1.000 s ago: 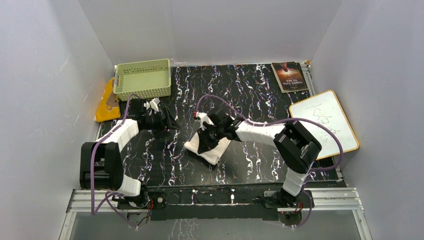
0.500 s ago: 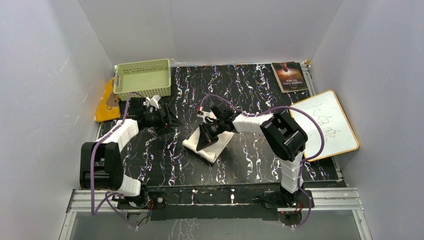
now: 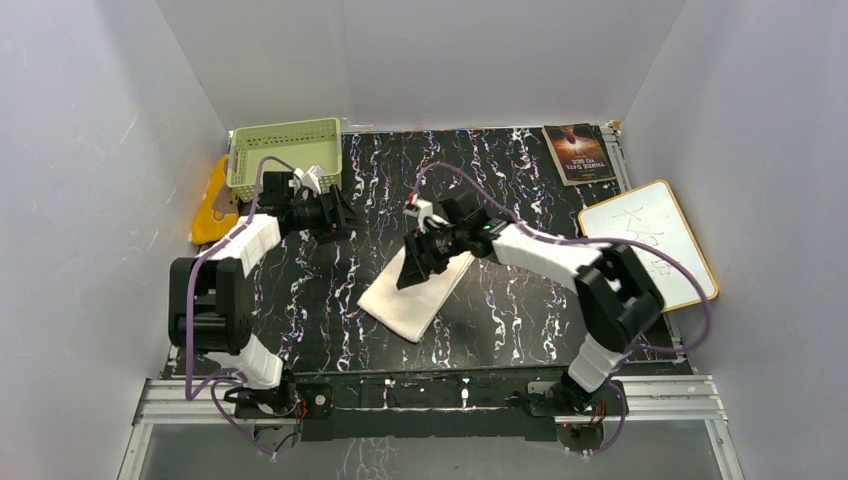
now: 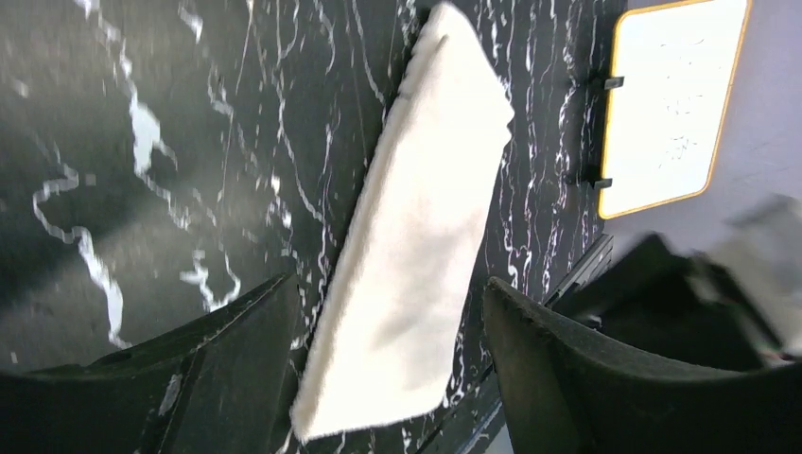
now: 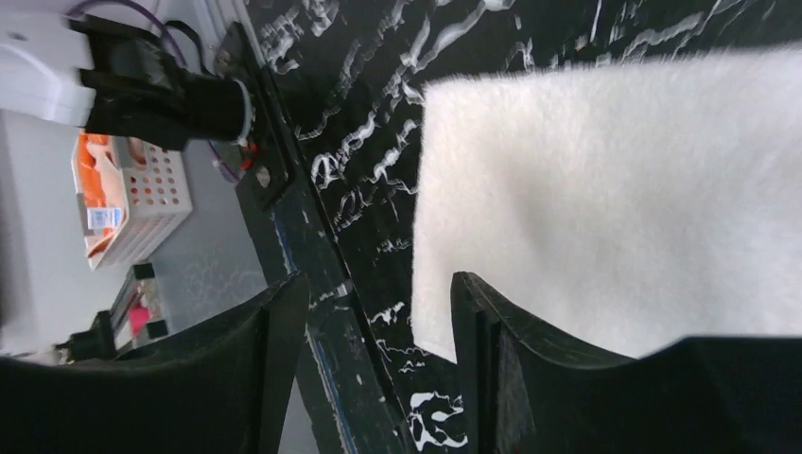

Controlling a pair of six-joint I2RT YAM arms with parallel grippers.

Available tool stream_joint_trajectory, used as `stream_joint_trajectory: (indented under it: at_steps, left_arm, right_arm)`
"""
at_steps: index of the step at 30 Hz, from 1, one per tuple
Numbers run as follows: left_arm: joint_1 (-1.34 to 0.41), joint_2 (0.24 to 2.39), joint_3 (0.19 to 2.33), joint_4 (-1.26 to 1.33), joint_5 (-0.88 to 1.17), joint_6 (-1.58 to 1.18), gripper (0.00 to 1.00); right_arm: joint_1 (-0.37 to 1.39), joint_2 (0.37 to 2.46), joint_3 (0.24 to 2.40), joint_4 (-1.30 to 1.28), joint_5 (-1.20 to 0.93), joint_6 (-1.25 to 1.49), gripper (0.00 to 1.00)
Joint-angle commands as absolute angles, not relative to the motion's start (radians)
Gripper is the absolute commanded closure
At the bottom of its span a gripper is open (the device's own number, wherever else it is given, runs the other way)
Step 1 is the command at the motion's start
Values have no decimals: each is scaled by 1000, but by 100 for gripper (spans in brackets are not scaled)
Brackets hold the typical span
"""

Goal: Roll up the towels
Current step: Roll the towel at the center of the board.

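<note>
- Orange-yellow cloth towel with brown markings [image 3: 212,200]: lies crumpled at the far-left edge of the black white-veined bench [image 3: 520,300], against the wall and just beside the pale green slotted plastic basket [image 3: 285,157]. Not rolled, and no arm is on it.
- Left gripper [image 3: 340,213]: hovers near the basket, well apart from both towels. The left wrist view shows its jaws spread wide with nothing between them.
- Cream-white ribbed cloth towel [image 3: 415,298]: lies flat mid-bench as a long strip set diagonally, not yet rolled.
- Right gripper [image 3: 408,272]: well above the middle of the cream strip, by its left edge. Its jaws are parted, not clamped. In the right wrist view one finger [image 5: 530,359] sits over the pile and the towel's edge falls in the gap.
- Handling, as a judgement: the cloth is light, soft and limp, with grippy pile and nothing fragile. It will drag or bunch rather than slide. Pinch a short end at its edge and turn it over, while the other arm pins the strip.
- Dark paperback book [image 3: 578,152] and orange-framed whiteboard [image 3: 648,245]: far right, clear of the work.
</note>
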State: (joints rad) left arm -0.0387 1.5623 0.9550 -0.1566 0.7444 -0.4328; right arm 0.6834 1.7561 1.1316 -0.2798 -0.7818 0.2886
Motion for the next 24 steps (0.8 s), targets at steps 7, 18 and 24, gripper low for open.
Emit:
stream_joint_trajectory:
  at_steps: [7, 18, 24]
  left_arm:
    - [-254, 1792, 1196, -189, 793, -303, 66]
    - [-308, 1941, 1136, -32, 752, -440, 100]
    - [-317, 1974, 1036, 1, 544, -561, 100]
  right_arm:
    - [395, 1704, 955, -1, -720, 503, 100]
    - [322, 1927, 1069, -54, -651, 410, 100]
    - [304, 2103, 1323, -251, -476, 208, 100]
